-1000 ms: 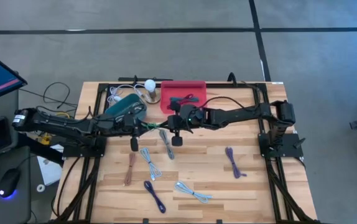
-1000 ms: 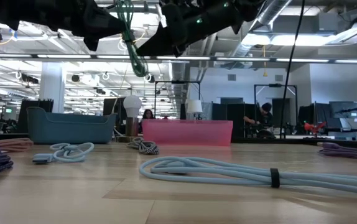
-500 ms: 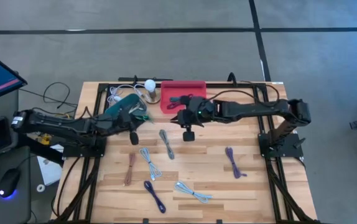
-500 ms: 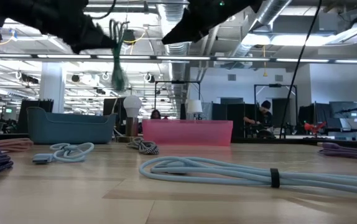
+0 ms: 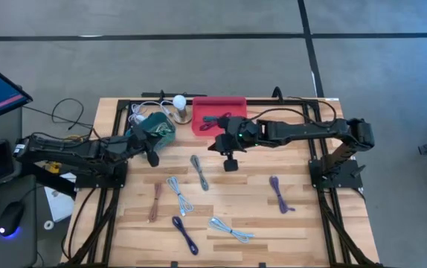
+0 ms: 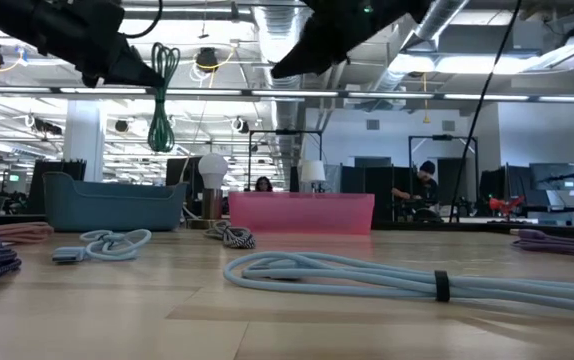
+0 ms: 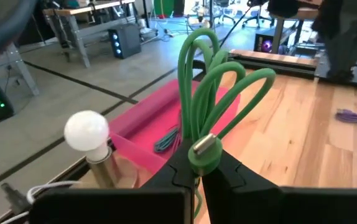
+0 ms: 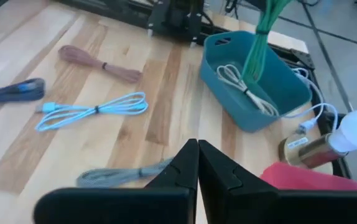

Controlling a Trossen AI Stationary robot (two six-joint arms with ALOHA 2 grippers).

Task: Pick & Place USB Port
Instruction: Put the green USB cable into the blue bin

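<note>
- A pale wooden plank table [image 5: 295, 223] with a dark metal frame carries two dark robot arms and several loose coiled cables.
- The left gripper [image 7: 194, 177] is clamped on a glossy green USB cable [image 7: 213, 102], folded into long loops, with its metal plug end showing right at the fingertips.
- In the low view the green cable [image 6: 160, 95] hangs straight down from that gripper, held high in the air, clear of the tabletop.
- From above, the left gripper [image 5: 152, 152] is over a teal plastic bin [image 5: 151, 128] near the table's back edge; the bin has smooth rounded walls and holds a thin white cable [image 8: 244, 87].
- Just beside the teal bin stands a small lamp with a round white bulb [image 5: 178, 102] on a brass-coloured base.
- A shallow pink rectangular tray [image 5: 217, 112] lies next to the lamp, with dark cables in it.
- The right gripper [image 8: 197, 168] hovers in front of the pink tray with its two dark fingers pressed together, holding nothing.
- On the wood lie a light blue braided cable [image 8: 94, 111], a grey woven cable [image 8: 125, 174], a brown bundle [image 8: 97, 62], and purple cables [image 5: 280, 193] toward the right side.
</note>
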